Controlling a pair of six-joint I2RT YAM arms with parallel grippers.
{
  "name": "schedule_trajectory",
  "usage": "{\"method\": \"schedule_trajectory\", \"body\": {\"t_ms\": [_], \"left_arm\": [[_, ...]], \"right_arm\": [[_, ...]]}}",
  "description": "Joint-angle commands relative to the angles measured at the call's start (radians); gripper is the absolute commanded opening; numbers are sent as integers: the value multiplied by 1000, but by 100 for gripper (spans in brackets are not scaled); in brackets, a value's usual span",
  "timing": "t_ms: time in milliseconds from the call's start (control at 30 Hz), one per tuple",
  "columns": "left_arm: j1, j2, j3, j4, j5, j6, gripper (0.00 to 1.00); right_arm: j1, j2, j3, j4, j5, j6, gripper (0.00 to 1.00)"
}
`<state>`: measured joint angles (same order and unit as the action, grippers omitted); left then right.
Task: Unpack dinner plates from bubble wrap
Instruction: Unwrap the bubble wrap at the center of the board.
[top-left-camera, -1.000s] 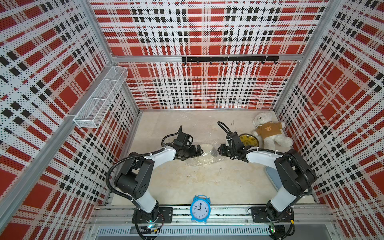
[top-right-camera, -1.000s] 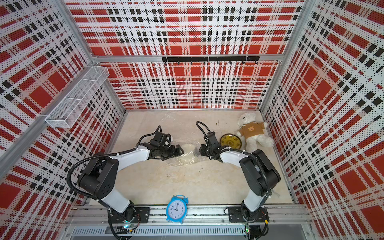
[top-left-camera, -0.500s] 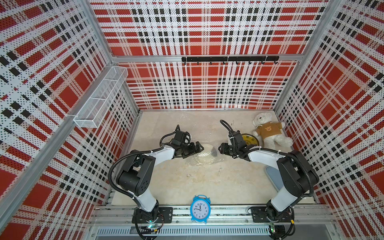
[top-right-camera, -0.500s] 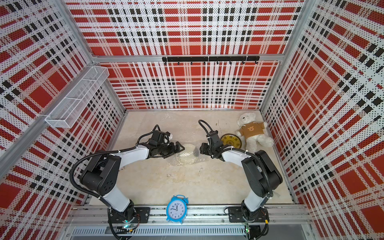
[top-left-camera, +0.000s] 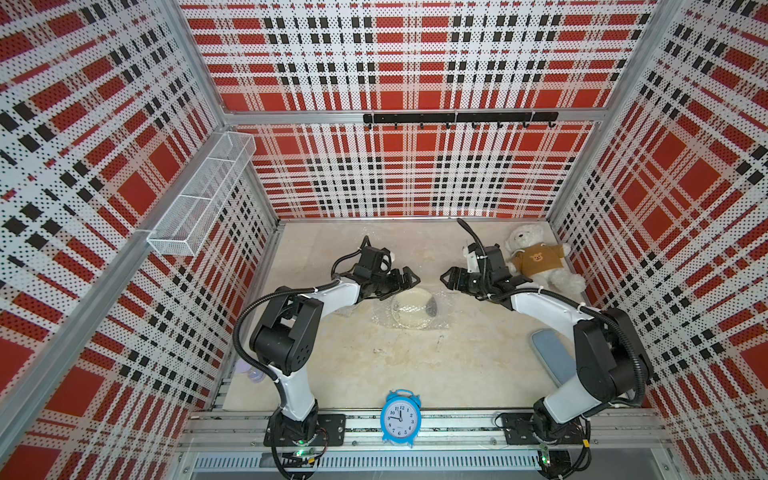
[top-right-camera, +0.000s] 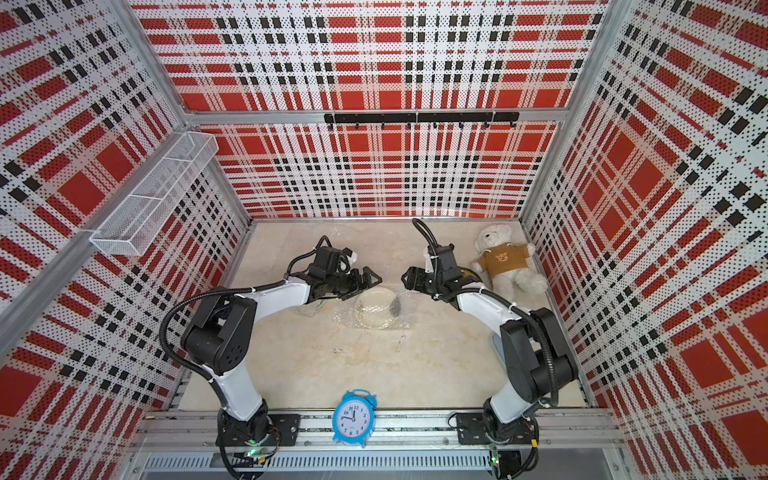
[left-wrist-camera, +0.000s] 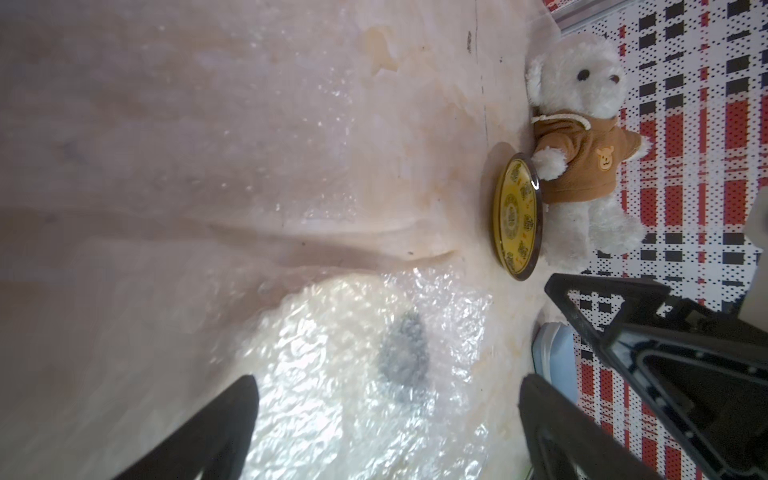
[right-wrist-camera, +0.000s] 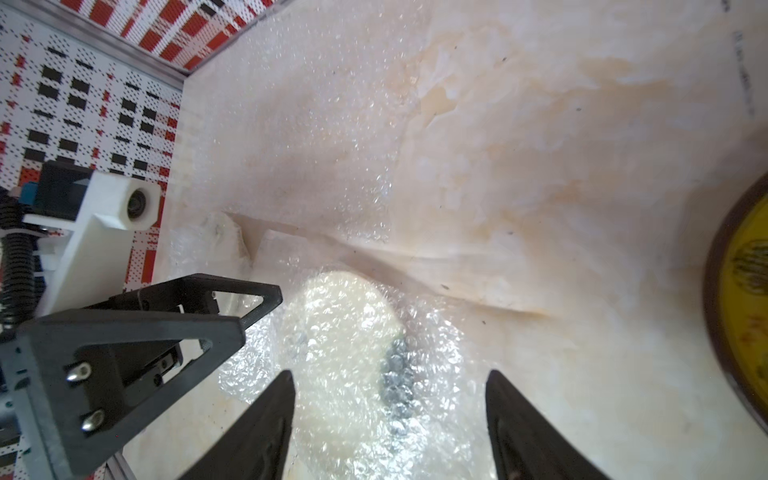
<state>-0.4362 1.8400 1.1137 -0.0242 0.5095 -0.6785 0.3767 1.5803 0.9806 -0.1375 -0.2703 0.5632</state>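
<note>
A cream dinner plate (top-left-camera: 409, 309) (top-right-camera: 374, 309) with a dark mark lies flat on the floor mid-table, still covered by clear bubble wrap (top-left-camera: 440, 316) (left-wrist-camera: 340, 374) (right-wrist-camera: 349, 340). My left gripper (top-left-camera: 409, 279) (left-wrist-camera: 388, 386) hovers open just above its left-back edge. My right gripper (top-left-camera: 445, 280) (right-wrist-camera: 390, 376) hovers open just above its right-back edge. Neither holds anything. A yellow dinner plate (left-wrist-camera: 515, 216) (right-wrist-camera: 744, 307) with a dark rim lies bare beside the teddy bear, mostly hidden by my right arm in both top views. More crinkled bubble wrap (top-right-camera: 309, 307) lies under my left forearm.
A white teddy bear (top-left-camera: 536, 259) in a brown sweater lies at the back right. A blue alarm clock (top-left-camera: 400, 417) stands on the front rail. A grey-blue pad (top-left-camera: 550, 353) lies by my right arm's base. A flat sheet of bubble wrap (right-wrist-camera: 332, 166) covers the floor further back.
My right gripper has opened wider. Both grippers have drawn up and back from the wrapped plate, which stays on the floor.
</note>
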Motion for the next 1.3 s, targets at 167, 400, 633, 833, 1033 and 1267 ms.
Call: {"method": "schedule_trajectory", "body": {"t_ms": [167, 400, 633, 833, 1033, 1267], "left_arm": [[-13, 42, 135, 10, 26, -15, 99], [-7, -66, 175, -142, -41, 63, 99], [8, -195, 112, -218, -101, 97, 99], [16, -310, 10, -271, -162, 100, 99], [36, -430, -100, -302, -234, 75, 99], [60, -504, -152, -289, -219, 62, 99]], "right_arm": [[-8, -23, 2, -48, -52, -39, 76], [-1, 17, -7, -28, -91, -43, 74], [-1, 115, 55, -62, -89, -98, 73], [-1, 175, 99, -79, -104, -111, 71], [-1, 214, 151, -89, -101, -141, 71], [-1, 301, 210, -93, -130, -147, 71]]}}
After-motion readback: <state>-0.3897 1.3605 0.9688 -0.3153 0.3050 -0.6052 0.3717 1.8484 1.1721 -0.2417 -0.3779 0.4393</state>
